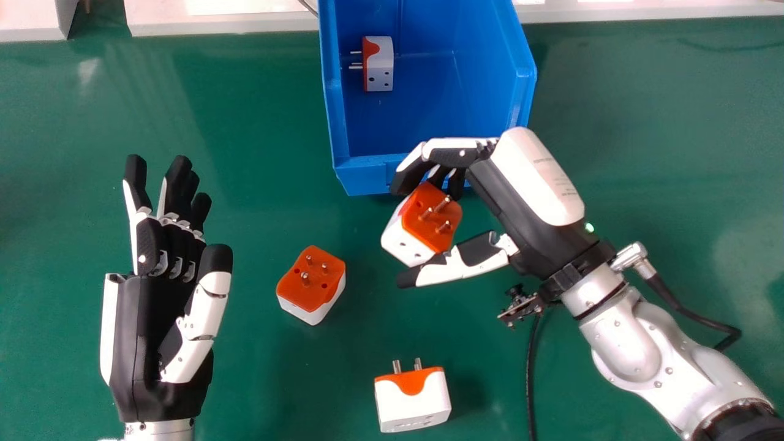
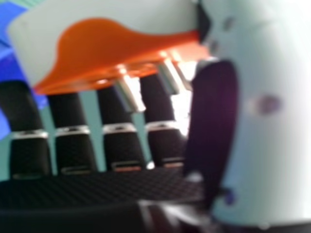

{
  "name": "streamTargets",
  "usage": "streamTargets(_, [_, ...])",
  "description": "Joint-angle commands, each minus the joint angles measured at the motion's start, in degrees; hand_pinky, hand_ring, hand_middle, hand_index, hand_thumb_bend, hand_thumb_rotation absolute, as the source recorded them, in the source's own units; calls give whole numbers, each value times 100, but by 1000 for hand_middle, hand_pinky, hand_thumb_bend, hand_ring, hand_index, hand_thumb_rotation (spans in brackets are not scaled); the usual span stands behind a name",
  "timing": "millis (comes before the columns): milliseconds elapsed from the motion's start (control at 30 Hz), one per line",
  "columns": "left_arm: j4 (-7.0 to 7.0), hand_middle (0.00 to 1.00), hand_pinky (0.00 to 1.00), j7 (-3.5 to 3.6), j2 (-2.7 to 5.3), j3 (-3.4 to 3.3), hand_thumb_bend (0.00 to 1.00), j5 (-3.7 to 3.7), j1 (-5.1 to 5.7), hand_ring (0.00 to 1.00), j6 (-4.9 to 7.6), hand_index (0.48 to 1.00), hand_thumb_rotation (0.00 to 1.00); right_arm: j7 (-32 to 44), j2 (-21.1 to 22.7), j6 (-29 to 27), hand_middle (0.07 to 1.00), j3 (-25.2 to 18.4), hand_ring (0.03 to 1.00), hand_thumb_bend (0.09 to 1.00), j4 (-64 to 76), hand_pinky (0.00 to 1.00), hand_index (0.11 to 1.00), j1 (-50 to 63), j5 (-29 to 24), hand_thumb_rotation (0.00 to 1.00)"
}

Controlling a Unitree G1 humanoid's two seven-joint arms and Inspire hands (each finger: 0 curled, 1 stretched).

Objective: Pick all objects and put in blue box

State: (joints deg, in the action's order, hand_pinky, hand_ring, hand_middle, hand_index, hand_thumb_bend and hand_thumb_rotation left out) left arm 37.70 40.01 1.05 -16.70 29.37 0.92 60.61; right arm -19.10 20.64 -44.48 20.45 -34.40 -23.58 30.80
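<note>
Right hand was partly closed, fingers bent and thumb opposed around a plug adapter just outside the near rim of the blue box; I judged that this side grip kept the prongs free and the carry short. One adapter lay inside, two on the table, left hand idle and open nearby.

Before you spreads a green work surface with soft, pale glare near its left and right sides, and along its far edge you have a pinkish-white ledge, split by a dark gap toward the left and carrying brighter white patches.
</note>
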Motion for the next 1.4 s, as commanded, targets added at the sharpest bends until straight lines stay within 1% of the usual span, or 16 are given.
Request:
streamTargets(0, [5, 979, 1000, 18, -67, -12, 417, -6, -34, 1000, 125, 951, 480, 77, 13, -159, 503, -264, 377, 513, 423, 344, 527, 17, -275, 0])
streamTargets(100, [2, 979, 1000, 26, -57, -2, 431, 9, -54, 1000, 120, 951, 496, 154, -37, -290, 505, -488, 378, 513, 827, 343, 527, 93, -470, 0])
streamTargets(200, [-7, 978, 1000, 25, -55, 16, 437, -7, -68, 1000, 117, 951, 502, 146, -132, -452, 507, -681, 378, 513, 958, 340, 527, -20, -577, 0])
streamTargets(267, [-3, 978, 1000, 50, -54, 26, 441, 11, -79, 1000, 113, 951, 506, 102, -216, -516, 508, -794, 378, 512, 924, 337, 527, -189, -564, 0])
streamTargets(333, [42, 978, 1000, 82, -60, 18, 443, 42, -114, 1000, 101, 951, 510, 37, -289, -513, 509, -897, 378, 512, 867, 334, 526, -345, -469, 0])
streamTargets(400, [39, 978, 1000, 102, -60, 19, 444, 66, -118, 1000, 85, 951, 513, -66, -338, -447, 510, -989, 379, 512, 851, 332, 526, -467, -312, 0])
streamTargets(467, [13, 978, 1000, 117, -42, 31, 444, 77, -107, 1000, 84, 951, 514, -111, -365, -331, 511, -1058, 380, 512, 818, 330, 526, -647, -205, 0])
streamTargets(600, [-4, 978, 1000, 129, -13, 40, 440, 82, -117, 1000, 60, 951, 512, -126, -432, -144, 512, -1114, 379, 512, 607, 327, 526, -1036, -101, 0])
streamTargets(667, [-12, 978, 1000, 128, 5, 45, 438, 72, -110, 1000, 74, 951, 511, -162, -467, -10, 512, -1108, 379, 512, 421, 329, 527, -1247, -34, 0])
streamTargets(733, [-51, 978, 1000, 107, 23, 56, 436, 46, -77, 1000, 90, 951, 511, -129, -498, 65, 512, -1093, 379, 512, 180, 330, 528, -1458, -62, 0])
streamTargets(800, [-60, 978, 1000, 100, 17, 57, 434, 40, -60, 1000, 90, 951, 510, -116, -543, 140, 513, -1075, 379, 512, -43, 332, 528, -1657, -79, 0])
streamTargets(933, [-19, 978, 1000, 88, 6, 47, 430, 40, -77, 1000, 99, 952, 508, -152, -621, 242, 513, -1031, 381, 512, -498, 336, 528, -2046, -61, 0])
streamTargets(1033, [15, 978, 1000, 73, 4, 34, 425, 30, -100, 1000, 120, 952, 503, -343, -683, 436, 511, -963, 381, 512, -913, 341, 528, -2395, 104, 0])
streamTargets(1133, [13, 978, 1000, 33, 18, 32, 421, 2, -99, 1000, 136, 952, 499, -525, -732, 597, 510, -889, 384, 513, -1325, 344, 525, -2712, 234, 0])
streamTargets(1300, [-14, 978, 1000, -4, 13, 44, 406, 3, -63, 1000, 152, 952, 485, -617, -785, 606, 503, -817, 384, 514, -2071, 343, 522, -3181, 220, 0])
streamTargets(1367, [-33, 978, 1000, -21, 10, 54, 402, -7, -43, 1000, 159, 952, 482, -585, -802, 596, 501, -792, 384, 514, -2400, 344, 524, -3374, 196, 0])
